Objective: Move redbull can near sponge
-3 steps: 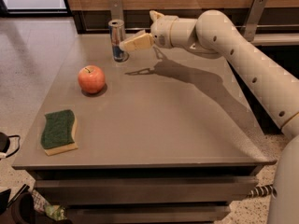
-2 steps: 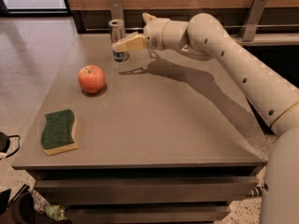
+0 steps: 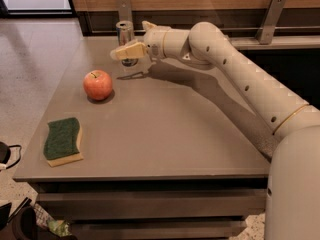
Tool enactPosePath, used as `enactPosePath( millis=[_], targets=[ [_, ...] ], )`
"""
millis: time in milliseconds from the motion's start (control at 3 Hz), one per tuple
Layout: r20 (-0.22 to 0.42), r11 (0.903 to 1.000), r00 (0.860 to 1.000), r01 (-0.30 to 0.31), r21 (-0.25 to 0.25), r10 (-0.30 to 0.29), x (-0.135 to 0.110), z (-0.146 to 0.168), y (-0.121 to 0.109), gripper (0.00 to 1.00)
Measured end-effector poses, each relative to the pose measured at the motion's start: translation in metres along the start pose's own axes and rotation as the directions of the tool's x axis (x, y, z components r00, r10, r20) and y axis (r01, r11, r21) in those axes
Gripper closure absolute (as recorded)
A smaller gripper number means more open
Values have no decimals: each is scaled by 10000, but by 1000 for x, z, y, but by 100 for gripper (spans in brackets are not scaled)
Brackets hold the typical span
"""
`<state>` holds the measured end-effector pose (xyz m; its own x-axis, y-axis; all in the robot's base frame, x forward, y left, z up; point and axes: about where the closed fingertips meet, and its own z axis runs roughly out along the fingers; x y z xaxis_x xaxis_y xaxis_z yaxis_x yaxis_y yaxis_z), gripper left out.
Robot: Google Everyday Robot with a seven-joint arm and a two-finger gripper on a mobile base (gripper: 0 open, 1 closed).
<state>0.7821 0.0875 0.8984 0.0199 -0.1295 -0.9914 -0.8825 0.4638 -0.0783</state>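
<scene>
The redbull can [image 3: 123, 30] stands upright at the far left back of the table [image 3: 175, 134]; only its silver top and its base show. My gripper [image 3: 126, 51] reaches in from the right and covers the can's middle at can height. The sponge [image 3: 62, 140], dark green on top with a yellow base, lies flat near the table's front left corner, far from the can and the gripper.
A red-orange apple [image 3: 97, 84] sits between the can and the sponge. My arm [image 3: 235, 69] crosses the back right of the table. A wooden wall with metal brackets [image 3: 270, 16] stands behind the table. Clutter lies on the floor at lower left [image 3: 30, 224].
My gripper has moved left from beside the can to over the can's middle. The can, apple and sponge have not moved.
</scene>
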Motion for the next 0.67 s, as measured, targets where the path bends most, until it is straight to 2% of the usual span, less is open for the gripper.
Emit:
enactPosePath(
  millis=[333, 667],
  targets=[
    [11, 10000, 10000, -29, -60, 29, 1, 4, 2, 16],
    [14, 9999, 10000, -32, -107, 33, 1, 6, 4, 39]
  ],
)
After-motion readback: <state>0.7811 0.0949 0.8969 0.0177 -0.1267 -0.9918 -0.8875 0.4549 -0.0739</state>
